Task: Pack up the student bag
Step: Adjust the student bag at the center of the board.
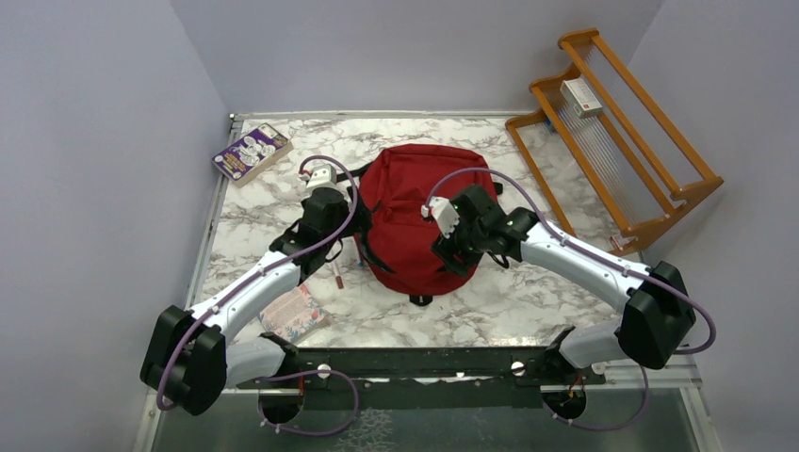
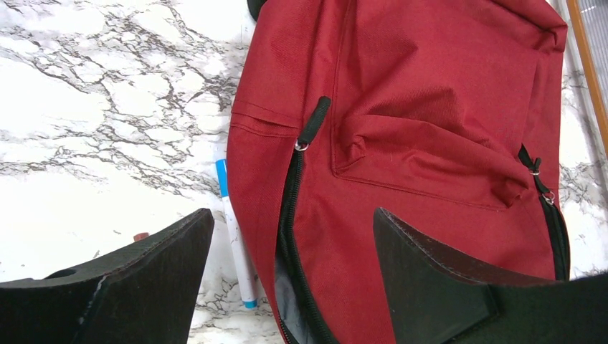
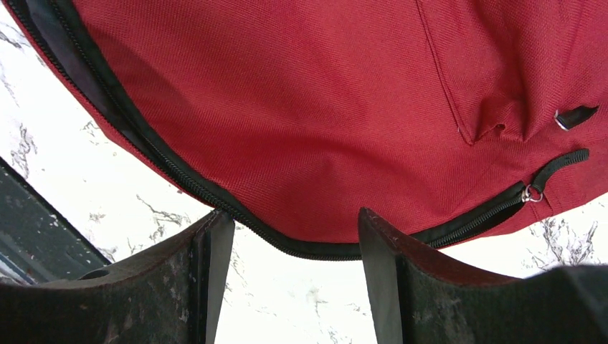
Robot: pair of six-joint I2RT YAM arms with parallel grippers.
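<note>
Table [image 1: 490, 311]: one, marble-topped; everything stands on it.
Bag [image 1: 415, 217]: one, red, lying flat at the middle of the table, between your two arms and partly under them.
Bag, handling: judge it soft and floppy, probably light, since it lies slack. The cloth will fold and slide rather than lift as one piece, so do not expect the opening to stay up unheld.
Bag, where to hold: take the cloth lip along the main zip. On the left side it gapes and grey lining shows. A pinch there with one gripper should open the mouth for the other. The broad red panel gives nothing to pinch.
Rack [image 1: 622, 141]: one, wooden, at the far right, well apart from the bag.
Left gripper [image 2: 290, 212]: jaws wide apart and holding nothing. It hangs over the bag's left edge, with the zip between the fingers in the left wrist view.
Right gripper [image 3: 292, 212]: jaws apart and holding nothing. It is poised at the bag's near rim, with the zip line just beyond the fingertips.
Books: two. A purple one [image 1: 251, 152] lies at the far left, and a pale patterned one [image 1: 294, 313] lies near the left arm.
Box [image 1: 581, 96]: one, small and white, on the rack.
Markers [image 2: 236, 244]: two, one white with blue ends, lying just beside the bag's left edge. A red tip shows near it, the end of the other white marker.
Zip pulls: three in the left wrist view, one left of the front pocket and two right of it.
</note>
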